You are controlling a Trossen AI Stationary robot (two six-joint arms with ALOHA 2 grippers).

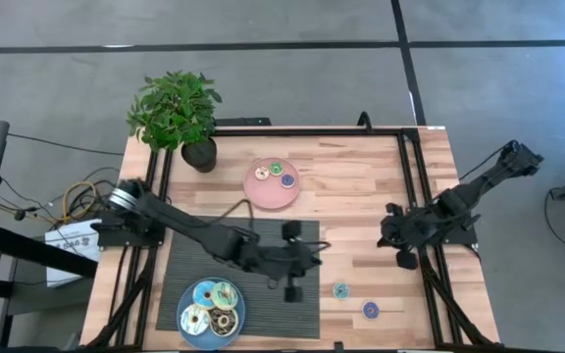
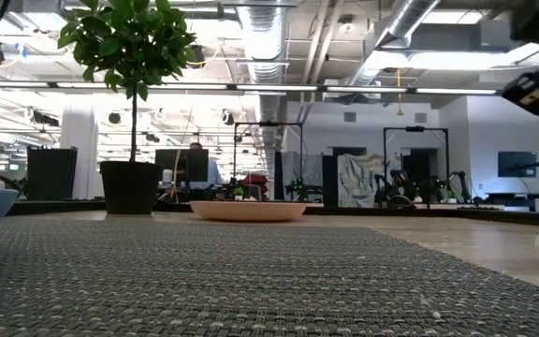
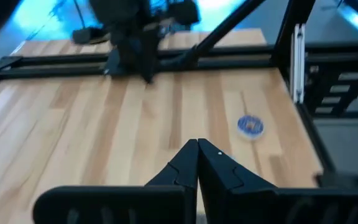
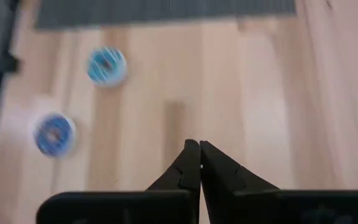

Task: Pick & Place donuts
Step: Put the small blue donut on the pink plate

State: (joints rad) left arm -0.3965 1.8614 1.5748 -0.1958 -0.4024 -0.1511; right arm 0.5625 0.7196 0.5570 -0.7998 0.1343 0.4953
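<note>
Two donuts lie flat on the bare wood near the table's front right: a teal one [image 1: 340, 290] [image 4: 107, 65] and a blue one [image 1: 370, 310] [image 4: 55, 134] [image 3: 250, 126]. Three more sit on the pink plate [image 1: 260, 196], and several lie on the blue plate [image 1: 186, 297]. My left gripper [image 1: 324, 249] [image 3: 198, 146] hangs shut and empty over the mat's right edge, pointing toward the table's right. My right gripper [image 1: 403, 259] [image 4: 199, 148] is shut and empty, drawn back near the right edge and slanting down above the wood.
A dark woven mat [image 1: 263, 304] covers the front middle of the table. A potted plant [image 1: 179, 113] stands at the far left corner. Black frame rails [image 1: 410, 176] run along the table's sides. Bare wood lies between the pink plate and the right rail.
</note>
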